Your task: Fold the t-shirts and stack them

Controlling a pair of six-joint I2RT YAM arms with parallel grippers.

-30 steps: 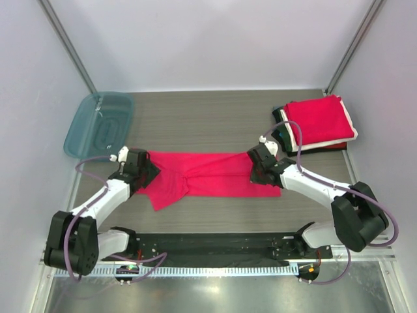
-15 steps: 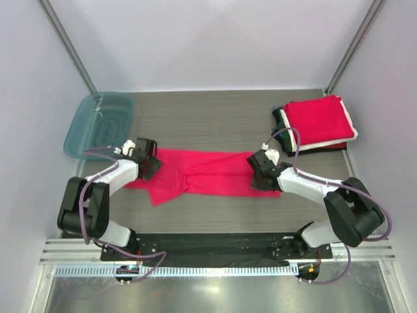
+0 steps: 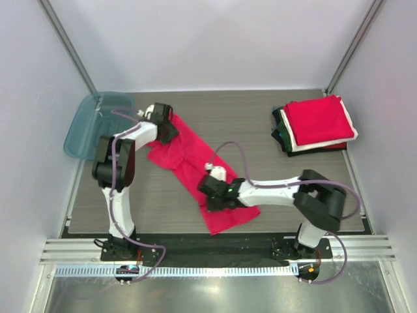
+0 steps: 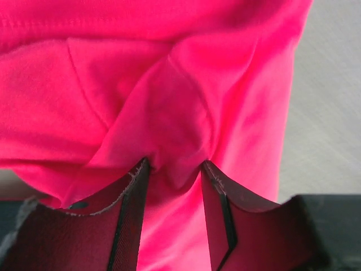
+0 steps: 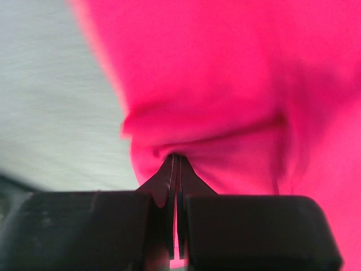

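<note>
The crimson t-shirt (image 3: 186,153) lay flat on the table (image 3: 260,130), slanting from the left gripper (image 3: 168,130) at its far end to the right gripper (image 3: 210,195) near its other end, with a loose corner trailing past that gripper toward the arm bases. A second earlier it had stretched straight across between the two grippers. Since then the left one had carried its end away from the bases, and the right one had swung across to the middle. The teal tray (image 3: 98,124) stayed put, now near the left gripper's outer side. The folded stack of t-shirts (image 3: 318,122) was unmoved, now well apart from the right gripper. The left fingers (image 4: 132,192) stood partly apart, grasping a bunched fold of the shirt. The right fingers (image 5: 169,180) were clenched tight, pinching a crease.
</note>
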